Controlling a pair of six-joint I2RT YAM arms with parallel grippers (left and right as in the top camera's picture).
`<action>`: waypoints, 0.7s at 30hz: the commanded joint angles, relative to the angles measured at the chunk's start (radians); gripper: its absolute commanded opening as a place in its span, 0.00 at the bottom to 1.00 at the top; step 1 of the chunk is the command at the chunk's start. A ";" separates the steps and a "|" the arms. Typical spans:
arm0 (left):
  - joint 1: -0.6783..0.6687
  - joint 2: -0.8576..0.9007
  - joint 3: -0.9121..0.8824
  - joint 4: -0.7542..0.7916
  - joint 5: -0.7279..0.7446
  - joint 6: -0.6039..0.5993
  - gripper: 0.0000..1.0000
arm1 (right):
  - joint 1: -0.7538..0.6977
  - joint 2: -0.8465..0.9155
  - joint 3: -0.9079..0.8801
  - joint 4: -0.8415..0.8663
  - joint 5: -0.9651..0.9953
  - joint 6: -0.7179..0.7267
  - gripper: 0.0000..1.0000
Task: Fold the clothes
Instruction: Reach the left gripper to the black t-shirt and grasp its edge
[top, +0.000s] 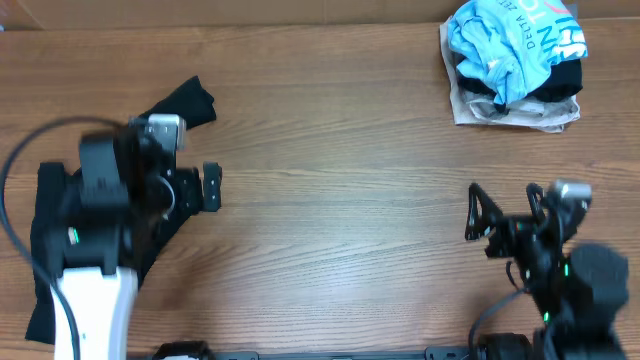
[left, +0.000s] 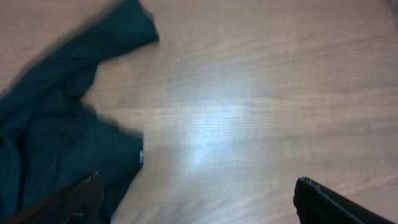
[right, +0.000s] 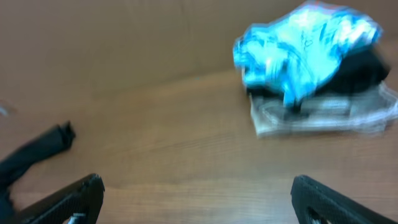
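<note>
**Left gripper spread at the shirt's edge, right gripper spread over bare wood**

Left gripper (top: 211, 187) sits at the table's left side, and we see its jaws wide apart with nothing between them. Its arm reaches in from the near edge with the wrist pointing right, blurred in the overhead view. In the left wrist view, one finger (left: 74, 200) hangs over the hem of the black shirt (top: 186, 103). The shirt lies crumpled under and behind that arm, one sleeve trailing toward the far edge. Mid-table, the wood (top: 350, 150) is bare.

At the right, the right gripper (top: 472, 213) points left from a raised, folded arm, its jaws also apart and empty. Well beyond it, in the far right corner, we see a light blue tee (top: 515, 40) heaped on a black garment (top: 478, 110).
</note>
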 joint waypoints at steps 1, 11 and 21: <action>-0.005 0.147 0.144 -0.072 -0.011 0.079 1.00 | 0.004 0.173 0.092 -0.038 -0.043 0.029 1.00; -0.003 0.386 0.168 -0.068 -0.064 0.074 1.00 | 0.004 0.583 0.116 0.092 -0.310 0.030 1.00; 0.059 0.665 0.167 -0.086 -0.246 -0.041 0.91 | 0.004 0.747 0.116 0.097 -0.357 0.030 0.87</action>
